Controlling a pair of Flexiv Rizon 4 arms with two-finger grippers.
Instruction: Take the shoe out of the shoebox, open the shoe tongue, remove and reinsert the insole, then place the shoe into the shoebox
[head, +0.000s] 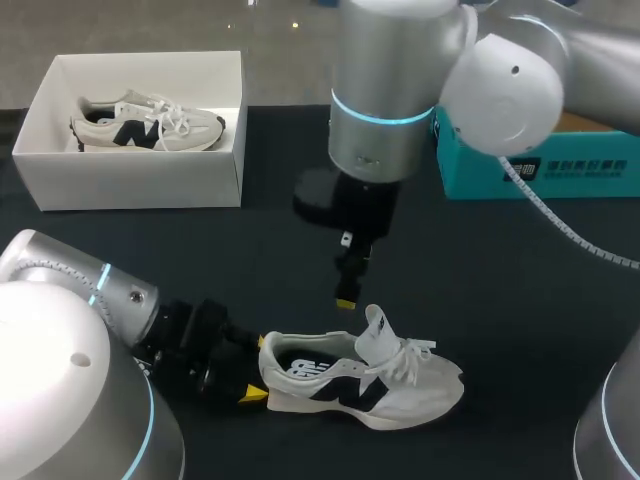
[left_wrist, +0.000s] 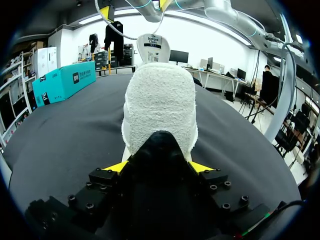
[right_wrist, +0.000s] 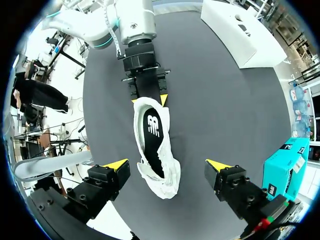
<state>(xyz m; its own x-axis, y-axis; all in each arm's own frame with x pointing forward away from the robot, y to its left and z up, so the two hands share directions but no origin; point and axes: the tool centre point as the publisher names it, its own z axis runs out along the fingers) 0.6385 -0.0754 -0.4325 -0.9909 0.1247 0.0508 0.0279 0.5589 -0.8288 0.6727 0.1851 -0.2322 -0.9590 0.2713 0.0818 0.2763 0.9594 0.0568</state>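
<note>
A white sneaker (head: 400, 390) with dark side markings lies on its sole on the black table, toe to the right. Its tongue (head: 378, 335) stands up, and the black insole (right_wrist: 152, 127) sits inside. My left gripper (head: 258, 393) is shut on the heel; in the left wrist view its yellow tips flank the heel (left_wrist: 160, 115) on both sides. My right gripper (head: 348, 298) hangs just above the shoe's opening. In the right wrist view it (right_wrist: 167, 164) stands wide open, with the shoe (right_wrist: 155, 170) below and touching neither finger.
A white shoebox (head: 140, 180) stands at the back left with a second sneaker (head: 150, 125) inside. A teal box (head: 540, 165) sits at the back right. Bare black tabletop (head: 520, 330) surrounds the shoe.
</note>
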